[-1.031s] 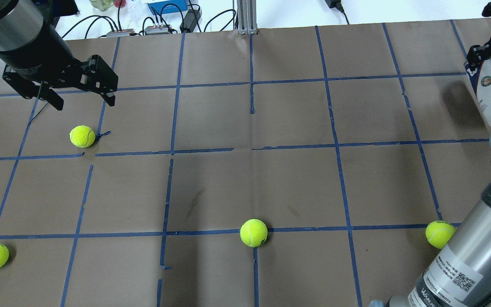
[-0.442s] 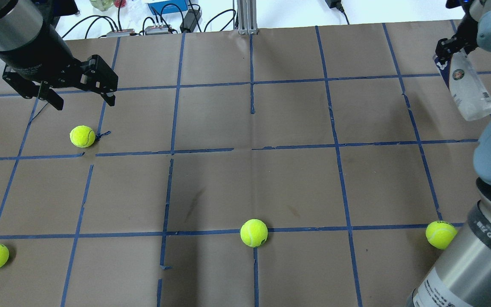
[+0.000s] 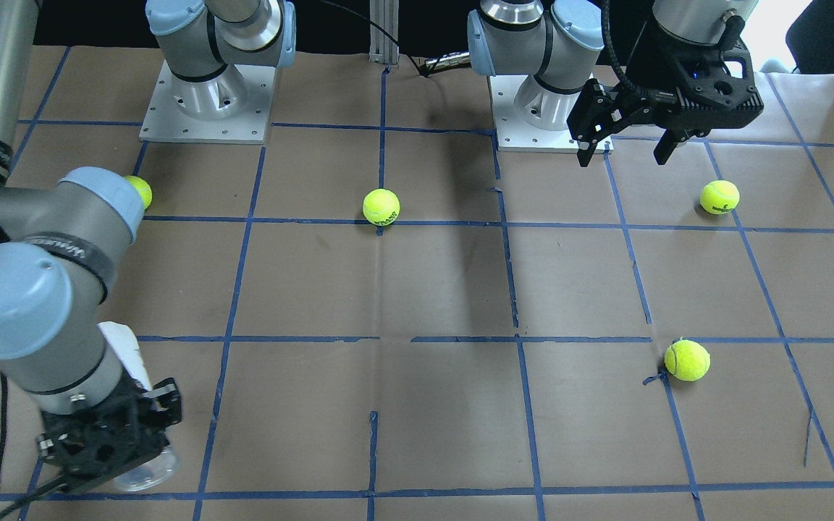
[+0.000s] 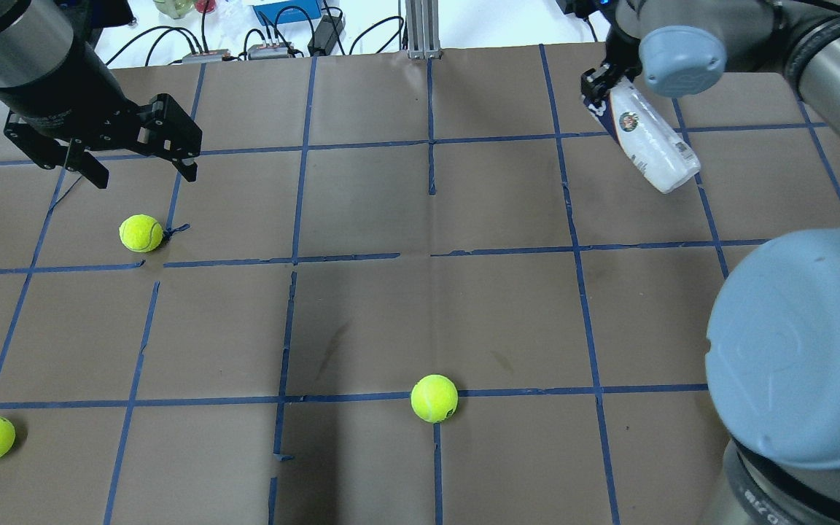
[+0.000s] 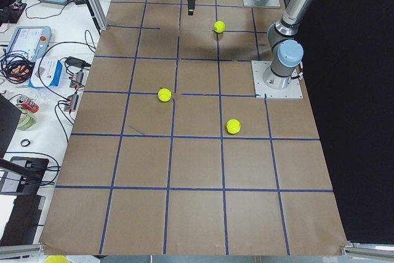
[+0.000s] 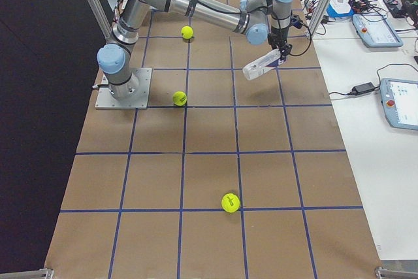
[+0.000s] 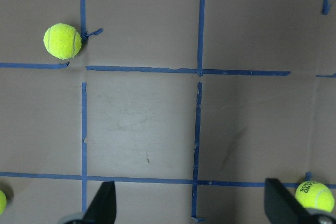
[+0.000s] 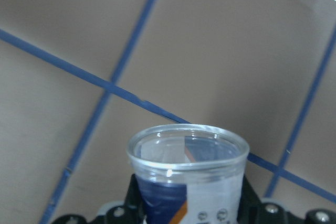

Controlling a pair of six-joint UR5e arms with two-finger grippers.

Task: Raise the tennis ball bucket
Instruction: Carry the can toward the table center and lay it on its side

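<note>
Right gripper (image 4: 601,93) is clamping the tennis ball bucket (image 4: 653,149) by one end, fingers closed on the navy label part. The rest of the tube is sticking out tilted, and the silvery open rim is at the gripped end, facing up toward the wrist. The bucket is hanging right of the aluminium post (image 4: 422,29) and a bit nearer the robot than it. Going by the far-side view it looks clear of the table, so the lift reads as basically done. No balls are showing inside it. Left gripper (image 4: 144,175) is hovering well left of the post with its jaws wide apart, holding nothing and not involved. One tennis ball (image 4: 141,232) is lying just beside it on the robot side, and another ball (image 4: 434,398) is sitting straight out from the post toward the robot, well apart. The risk is the one-ended pinch on a long slick plastic tube, since the free end is acting as a lever. A quick swing or stop could be twisting it in the fingers or sliding it out. Thin clear wall may also be flexing under the squeeze and loosening the hold. If dropped, it probably rolls, maybe off the edge by the post.
</note>
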